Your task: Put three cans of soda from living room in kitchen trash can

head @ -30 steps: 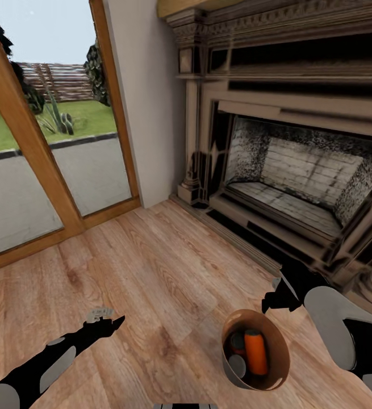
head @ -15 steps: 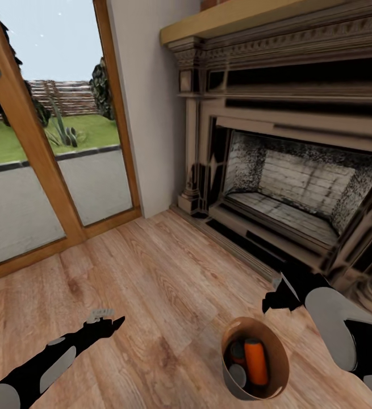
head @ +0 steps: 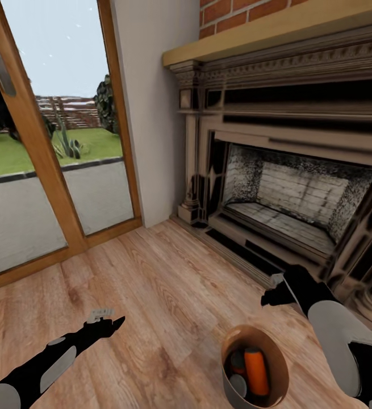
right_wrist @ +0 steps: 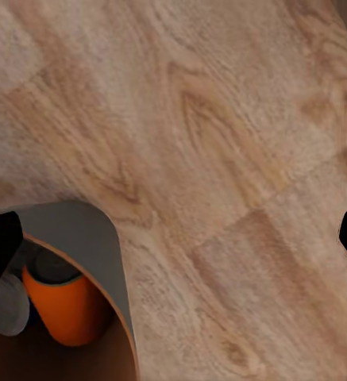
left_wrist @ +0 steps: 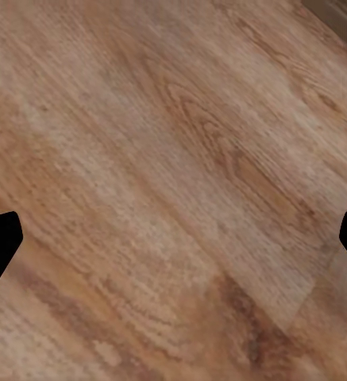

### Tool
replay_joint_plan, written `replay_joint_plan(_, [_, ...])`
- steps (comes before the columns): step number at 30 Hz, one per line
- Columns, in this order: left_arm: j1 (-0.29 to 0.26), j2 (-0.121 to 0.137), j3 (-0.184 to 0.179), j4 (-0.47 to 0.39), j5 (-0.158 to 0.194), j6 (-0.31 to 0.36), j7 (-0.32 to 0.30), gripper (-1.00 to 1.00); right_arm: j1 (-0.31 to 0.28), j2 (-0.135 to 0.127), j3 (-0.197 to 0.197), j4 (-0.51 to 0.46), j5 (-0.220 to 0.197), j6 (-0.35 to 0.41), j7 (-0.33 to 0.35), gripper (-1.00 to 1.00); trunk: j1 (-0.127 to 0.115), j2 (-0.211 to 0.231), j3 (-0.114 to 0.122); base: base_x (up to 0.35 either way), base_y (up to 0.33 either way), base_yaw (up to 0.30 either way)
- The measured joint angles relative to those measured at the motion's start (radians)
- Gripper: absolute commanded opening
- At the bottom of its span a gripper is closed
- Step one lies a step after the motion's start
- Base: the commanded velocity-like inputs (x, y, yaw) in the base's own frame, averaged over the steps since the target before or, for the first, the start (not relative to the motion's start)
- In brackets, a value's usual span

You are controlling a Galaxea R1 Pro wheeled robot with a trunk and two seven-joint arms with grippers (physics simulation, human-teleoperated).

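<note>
The tash can (head: pixel 229 384), grey outside and brown inside, stands on the plank floor of the living room, low in the head view. Inside it lie an orange can of soda (head: pixel 256 370) and two more cans, one with a silver end (head: pixel 238 385) and a dark one (head: pixel 237 359). My right gripper (head: pixel 274 295) hovers open just beyond the bin's rim, holding nothing. Its wrist view catches the bin wall (right_wrist: pixel 86 230) and the orange can (right_wrist: pixel 66 309). My left gripper (head: pixel 109 324) is open over bare floor, well to the bin's left.
An ornate fireplace (head: pixel 299 193) with a wooden mantel (head: pixel 276 28) and red brick above fills the right side, close behind my right arm. A wood-framed glass door (head: pixel 44 170) stands at the left. Plank floor (head: pixel 168 284) stretches between them.
The head camera has tilted upward, so the room slid down and the brick wall and door handle came into view. Both arms keep about their places in the picture, but the bin has slid down.
</note>
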Motion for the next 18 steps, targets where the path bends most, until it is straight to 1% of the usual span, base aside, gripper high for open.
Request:
replay_joint_plan(4, [0.0,0.0,0.0,0.0,0.0,0.0,0.0,1.0,0.014,0.0,-0.001,-0.025,0.0,-0.003,0.001,1.0,-0.002,0.001,0.015,0.0,0.0,0.0])
replay_joint_plan(5, [0.0,0.0,0.0,0.0,0.0,0.0,0.0,1.0,0.018,-0.001,-0.012,-0.033,0.0,-0.004,0.002,1.0,-0.002,0.001,0.019,0.0,0.0,0.0])
replay_joint_plan(10, [0.0,-0.001,0.0,0.001,0.0,0.0,0.0,1.0,0.02,-0.002,-0.039,-0.037,0.0,-0.005,0.003,1.0,-0.005,0.002,0.039,0.0,0.0,0.0])
replay_joint_plan(11, [0.0,-0.01,-0.001,0.023,0.0,0.0,-0.001,1.0,0.022,-0.001,-0.053,-0.038,0.0,-0.006,0.003,1.0,-0.005,0.003,0.042,0.0,0.0,0.0])
replay_joint_plan(15, [0.0,-0.026,-0.003,0.04,0.0,-0.001,-0.001,1.0,0.04,-0.001,-0.056,-0.039,-0.001,-0.011,0.002,1.0,-0.007,0.004,0.058,0.0,0.0,0.0])
replay_joint_plan(16, [0.0,-0.028,-0.003,0.042,0.0,-0.001,-0.001,1.0,0.046,-0.001,-0.056,-0.039,-0.001,-0.018,0.002,1.0,-0.007,0.004,0.062,0.0,0.0,0.0])
replay_joint_plan(17, [0.0,-0.033,-0.003,0.047,0.0,-0.001,-0.001,1.0,0.07,-0.002,-0.058,-0.042,0.0,-0.081,-0.002,1.0,-0.008,0.004,0.066,0.0,0.0,0.0])
replay_joint_plan(18, [0.0,-0.033,-0.003,0.048,0.0,-0.001,-0.001,1.0,0.074,-0.002,-0.058,-0.042,0.0,-0.09,-0.002,1.0,-0.008,0.004,0.07,0.0,0.0,0.0])
